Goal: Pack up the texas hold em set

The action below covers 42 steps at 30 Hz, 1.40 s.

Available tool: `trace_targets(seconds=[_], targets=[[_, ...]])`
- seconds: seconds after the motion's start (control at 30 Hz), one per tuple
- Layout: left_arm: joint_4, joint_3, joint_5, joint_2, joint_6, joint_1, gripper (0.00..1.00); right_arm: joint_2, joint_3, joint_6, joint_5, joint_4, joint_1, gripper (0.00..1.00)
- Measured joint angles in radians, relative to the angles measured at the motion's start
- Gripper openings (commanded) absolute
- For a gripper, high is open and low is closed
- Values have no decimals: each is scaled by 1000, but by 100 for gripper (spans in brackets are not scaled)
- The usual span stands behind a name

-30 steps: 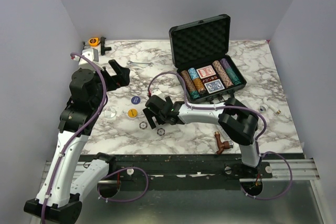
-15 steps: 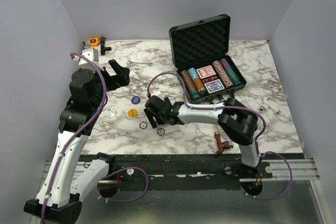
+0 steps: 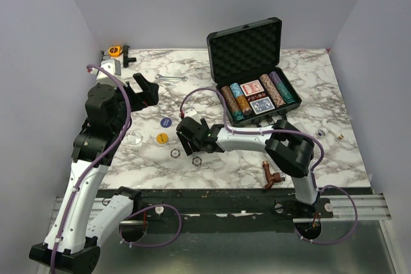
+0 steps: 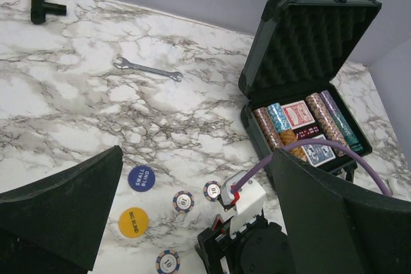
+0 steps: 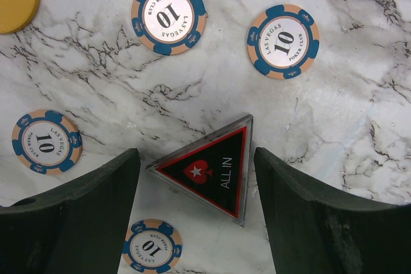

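Note:
The black briefcase (image 3: 253,68) stands open at the back right, with rows of striped chips and a red and a blue card deck inside; it also shows in the left wrist view (image 4: 308,43). My right gripper (image 5: 194,158) is open, low over the table, with its fingers either side of a triangular black "ALL IN" marker (image 5: 212,168). Several loose "10" chips (image 5: 168,15) lie around it. A blue small-blind disc (image 4: 141,178) and a yellow big-blind disc (image 4: 133,222) lie to the left. My left gripper (image 3: 146,90) is open and empty, raised over the left of the table.
A wrench (image 3: 170,79) lies at the back middle. An orange tape measure (image 3: 115,50) and a black T fitting (image 3: 127,56) sit at the back left corner. A brown pipe fitting (image 3: 270,174) lies near the front edge. Small metal hardware (image 3: 323,134) lies right of the briefcase.
My right gripper has edged slightly toward the back left. The left arm and the things on the table have not moved.

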Motion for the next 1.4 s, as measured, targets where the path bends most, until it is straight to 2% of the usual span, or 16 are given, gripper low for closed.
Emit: trace_targets(seconds=[0.53, 0.83, 1.03, 1.23, 1.4], targets=[[10, 0, 12, 26, 0, 0, 98, -12, -23, 1, -16, 12, 0, 74], [10, 0, 22, 41, 0, 6, 98, -15, -35, 2, -21, 34, 1, 56], [10, 2, 43, 66, -8, 6, 99, -18, -39, 3, -19, 37, 1, 53], [-39, 95, 154, 155, -46, 7, 99, -41, -73, 3, -18, 54, 1, 50], [-53, 201, 221, 164, -84, 7, 99, -63, -101, 4, -12, 57, 1, 47]])
